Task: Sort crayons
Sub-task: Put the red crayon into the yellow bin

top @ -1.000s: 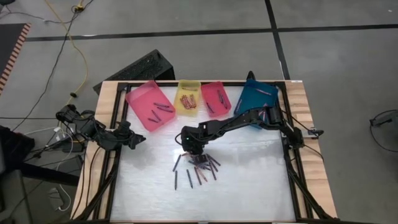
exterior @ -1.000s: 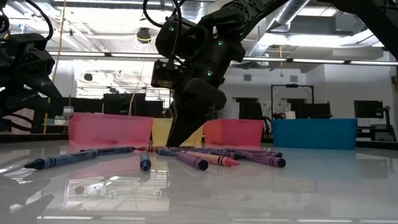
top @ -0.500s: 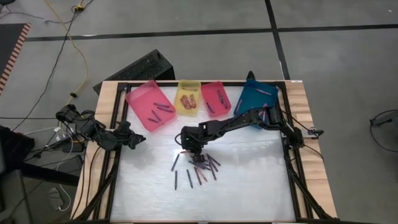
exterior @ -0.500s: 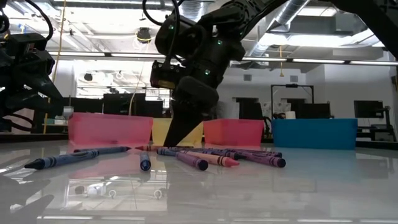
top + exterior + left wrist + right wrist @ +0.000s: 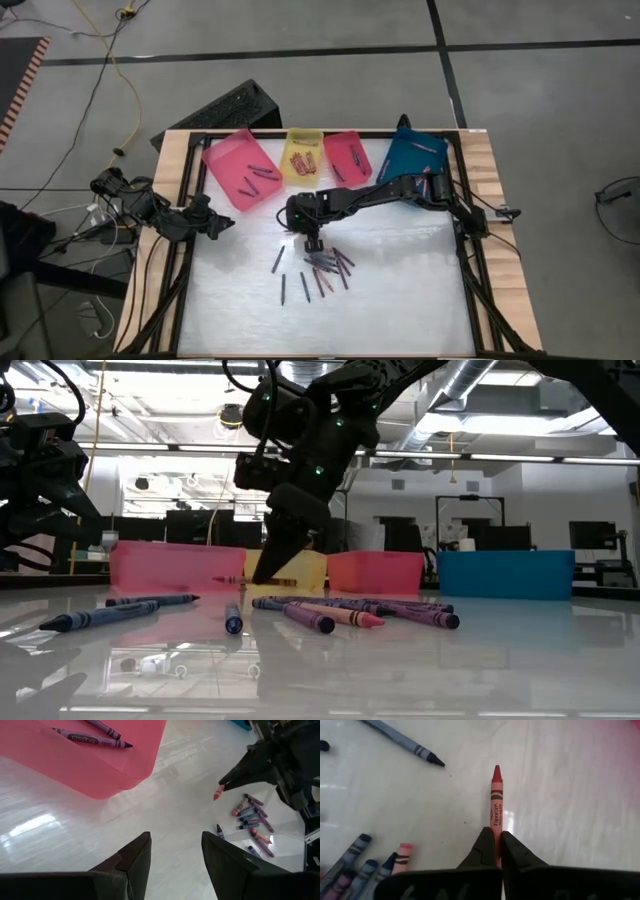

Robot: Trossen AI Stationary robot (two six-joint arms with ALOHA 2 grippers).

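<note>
A red crayon hangs above the table with my right gripper shut on it, over the far edge of the loose crayons that lie flat mid-table. In the low view the red crayon shows in front of the yellow tray. My left gripper waits open at the table's left side, with nothing between its fingers. Some crayons lie in the pink tray, the yellow tray, the red tray and the blue tray. My right gripper pinches the red crayon near its middle between its two fingers, which slant down from the table's right side. The crayon sticks out beyond the fingertips, pointed tip away from them. It is lifted clear of the table and lies about level in the low view.
The four trays stand in a row along the table's far edge. The loose crayons spread over the table's middle, with bare white table on the near side and to the right. A black frame borders the table.
My right gripper has shut on the red crayon among the loose ones and has risen with it, so the crayon now hangs clear of the table. The other crayons have stayed where they lay, except one at the back left that has shifted a little left.
</note>
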